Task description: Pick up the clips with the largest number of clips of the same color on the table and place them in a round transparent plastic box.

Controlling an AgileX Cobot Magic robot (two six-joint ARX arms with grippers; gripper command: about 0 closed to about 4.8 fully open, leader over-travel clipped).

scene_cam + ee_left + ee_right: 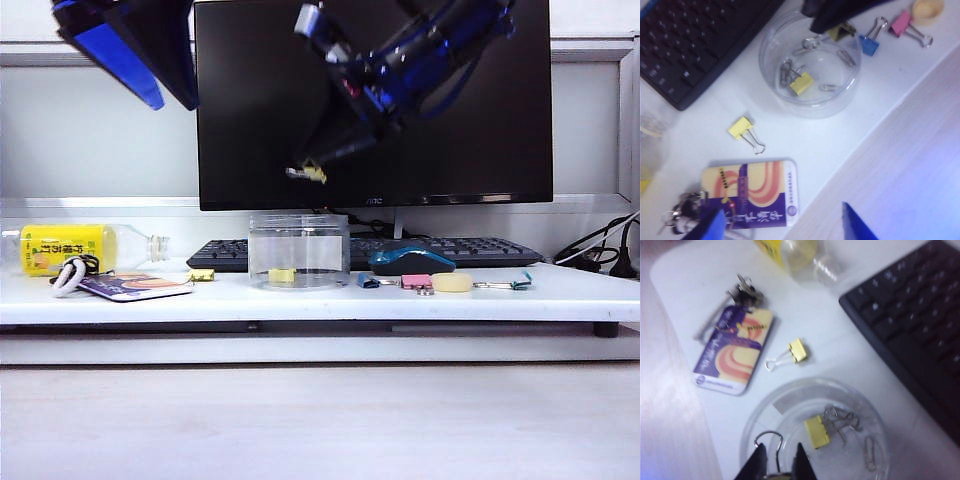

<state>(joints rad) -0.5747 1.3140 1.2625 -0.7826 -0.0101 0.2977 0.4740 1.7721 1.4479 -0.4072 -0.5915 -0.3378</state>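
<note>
On my exterior feed, nearest along the table's (pixel 300 300) front edge I see the card with keys (pixel 130 286), a pale-yellow clip (pixel 202 274) beside it, and the round transparent plastic box (pixel 299 250) with a second yellow clip (pixel 282 274) on its floor. Right of the box lie a blue clip (pixel 368 281) and a pink clip (pixel 416 282). Above the box my right gripper (pixel 313 171) pinches a third yellow clip (pixel 316 173), fingers narrow. My left gripper (pixel 780 222) hangs high at the left, fingers spread wide, empty. The keyboard (pixel 450 250) sits behind.
</note>
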